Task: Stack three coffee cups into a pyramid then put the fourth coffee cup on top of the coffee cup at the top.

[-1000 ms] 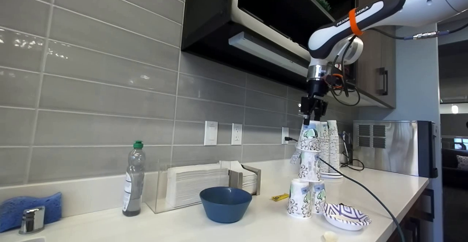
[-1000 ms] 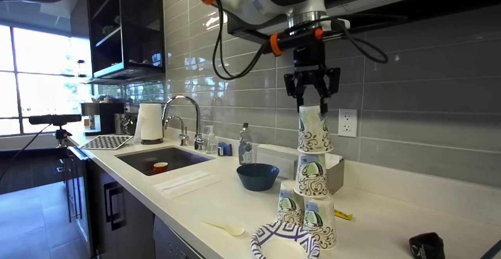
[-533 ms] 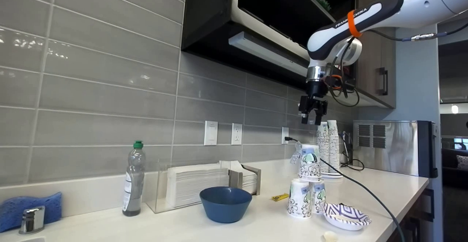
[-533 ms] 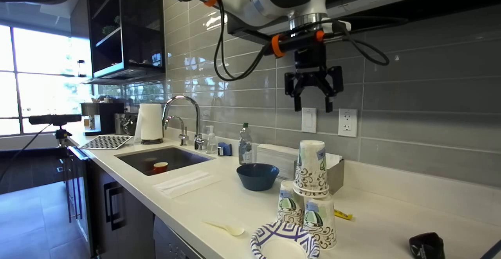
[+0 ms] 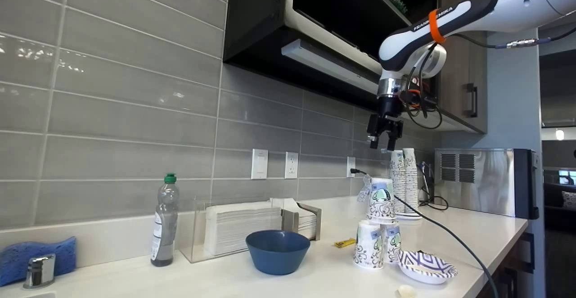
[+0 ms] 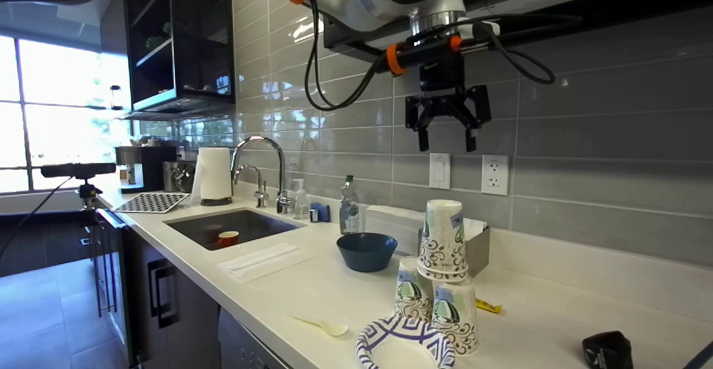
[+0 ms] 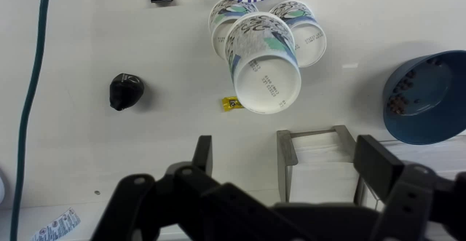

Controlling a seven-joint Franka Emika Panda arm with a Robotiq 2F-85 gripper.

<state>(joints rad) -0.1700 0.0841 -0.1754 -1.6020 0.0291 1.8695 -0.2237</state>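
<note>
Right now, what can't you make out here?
Nested cup: hidden by the top cup except its rim, in an exterior view.
Brown bits in blue bowl: too small to name, wrist view.
Bottle label: too small to read, in an exterior view.
Arm: cut off by picture edges, both exterior views.

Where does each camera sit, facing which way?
Exterior view: near the sponge, looks along the counter toward a steel appliance; arm and pincer show.
Exterior view: near the paper bowl, looks toward the sink; arm and pincer show.
Wrist view: on the arm, looks down at the paper-cup pyramid; the open pincer shows.
Both exterior views share the pyramid and dark-blue bowl.
</note>
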